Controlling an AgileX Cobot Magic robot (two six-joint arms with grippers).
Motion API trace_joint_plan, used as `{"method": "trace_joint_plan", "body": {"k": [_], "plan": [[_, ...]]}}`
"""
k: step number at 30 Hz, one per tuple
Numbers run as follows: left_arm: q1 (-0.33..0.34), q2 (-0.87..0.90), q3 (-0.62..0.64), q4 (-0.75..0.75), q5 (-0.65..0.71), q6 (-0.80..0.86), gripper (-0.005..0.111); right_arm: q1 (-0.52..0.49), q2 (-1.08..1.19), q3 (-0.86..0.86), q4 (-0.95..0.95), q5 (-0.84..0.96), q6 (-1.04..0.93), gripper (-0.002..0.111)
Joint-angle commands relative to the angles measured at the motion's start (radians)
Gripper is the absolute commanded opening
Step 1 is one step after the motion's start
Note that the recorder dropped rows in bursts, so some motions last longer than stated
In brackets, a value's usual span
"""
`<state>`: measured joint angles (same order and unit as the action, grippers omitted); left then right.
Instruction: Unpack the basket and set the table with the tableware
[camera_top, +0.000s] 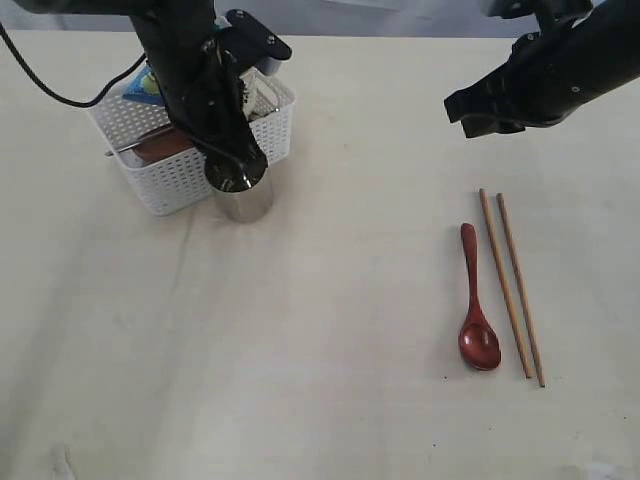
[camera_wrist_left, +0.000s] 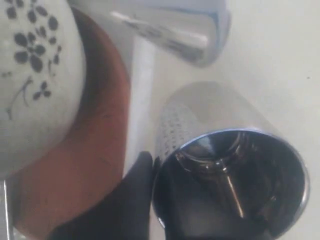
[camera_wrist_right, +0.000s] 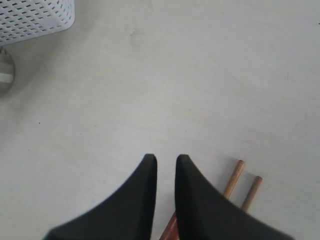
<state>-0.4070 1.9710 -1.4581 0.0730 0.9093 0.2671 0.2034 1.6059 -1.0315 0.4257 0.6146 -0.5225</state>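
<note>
Steel cup (camera_top: 241, 195): upright and apparently empty. It stands just outside the basket (camera_top: 180, 180), touching its wall or nearly so, toward the far-left corner of the bench (camera_top: 300, 350). Left gripper (camera_top: 234, 168) is clenched on the cup rim, one finger (camera_wrist_left: 131, 197) against the outer wall.

Basket holds a floral bowl (camera_wrist_left: 35, 75) against a reddish-brown plate (camera_wrist_left: 97, 150), plus a blue bag (camera_top: 145, 88).

Spoon (camera_top: 478, 305) and chopsticks (camera_top: 510, 290) lie near the right edge. Right gripper (camera_wrist_right: 166, 165) is aloft, slightly parted, empty.

Risk: the rim pinch on slick steel is thin, so the cup could swing, slip or tip. It could also snag the basket.
</note>
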Motion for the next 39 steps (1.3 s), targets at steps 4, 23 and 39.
{"method": "trace_joint_plan", "body": {"k": [4,23,39], "plan": [[0.002,-0.003,-0.035,0.021,-0.006,-0.033,0.019,-0.003,-0.009,0.003,-0.001,-0.007,0.008,0.014],[0.002,-0.007,-0.098,0.025,0.159,-0.04,0.045,-0.003,-0.009,0.003,-0.001,-0.005,0.007,0.014],[0.002,-0.18,-0.122,0.055,0.102,-0.059,0.045,-0.003,-0.009,0.003,-0.001,-0.003,0.003,0.014]]}}
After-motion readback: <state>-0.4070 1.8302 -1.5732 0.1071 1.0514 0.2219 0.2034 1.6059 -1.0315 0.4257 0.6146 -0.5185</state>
